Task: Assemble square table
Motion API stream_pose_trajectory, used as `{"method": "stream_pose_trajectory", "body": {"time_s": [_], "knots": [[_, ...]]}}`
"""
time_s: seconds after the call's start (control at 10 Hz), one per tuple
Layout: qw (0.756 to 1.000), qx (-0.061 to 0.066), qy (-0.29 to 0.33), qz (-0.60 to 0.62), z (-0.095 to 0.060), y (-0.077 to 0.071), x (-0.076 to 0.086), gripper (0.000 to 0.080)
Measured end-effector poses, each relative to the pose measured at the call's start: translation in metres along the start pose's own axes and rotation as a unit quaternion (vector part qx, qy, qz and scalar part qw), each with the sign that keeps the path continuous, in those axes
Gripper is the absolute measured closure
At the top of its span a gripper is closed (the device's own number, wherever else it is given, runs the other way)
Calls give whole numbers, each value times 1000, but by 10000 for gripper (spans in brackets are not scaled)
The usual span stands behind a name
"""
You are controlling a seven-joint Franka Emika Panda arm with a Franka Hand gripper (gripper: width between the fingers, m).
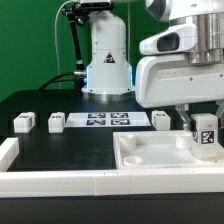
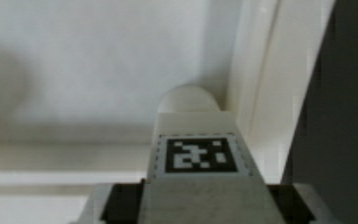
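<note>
Gripper (image 1: 204,130) jaws clamped on leg (image 2: 201,150), long axis upright, tip pointing down into tabletop (image 1: 150,153) corner.

Clad in smooth white shells along every link of the arm (image 1: 107,50). Rounded and bulbous at the base column, marked on the front with a small triangular warning sticker (image 1: 112,72) and a bluish glow just beside it. Dark at the joint seams, black at the topmost cap. Hung with thin black cables (image 1: 72,40) on the exterior view's left. Boxy and white at the wrist housing (image 1: 178,70), soft-cornered, crossed by a thin dark seam. Tipped by the tool (image 1: 203,128), with slim grey fingers (image 2: 115,204).
</note>
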State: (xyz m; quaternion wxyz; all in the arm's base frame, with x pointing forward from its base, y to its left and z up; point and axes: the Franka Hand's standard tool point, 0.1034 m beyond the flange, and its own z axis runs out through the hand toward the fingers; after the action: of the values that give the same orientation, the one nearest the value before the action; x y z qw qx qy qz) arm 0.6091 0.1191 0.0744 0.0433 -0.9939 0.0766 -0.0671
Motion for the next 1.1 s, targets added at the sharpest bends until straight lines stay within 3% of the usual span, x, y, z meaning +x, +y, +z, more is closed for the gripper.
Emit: {"method": "stream_pose_trajectory", "body": {"time_s": [0.3,0.5,1.1], "knots": [[986,6,1,169,0,0,0,509],[962,8,-7,272,1,0,0,509],[905,13,-21,424,1,-1,0,509]]}}
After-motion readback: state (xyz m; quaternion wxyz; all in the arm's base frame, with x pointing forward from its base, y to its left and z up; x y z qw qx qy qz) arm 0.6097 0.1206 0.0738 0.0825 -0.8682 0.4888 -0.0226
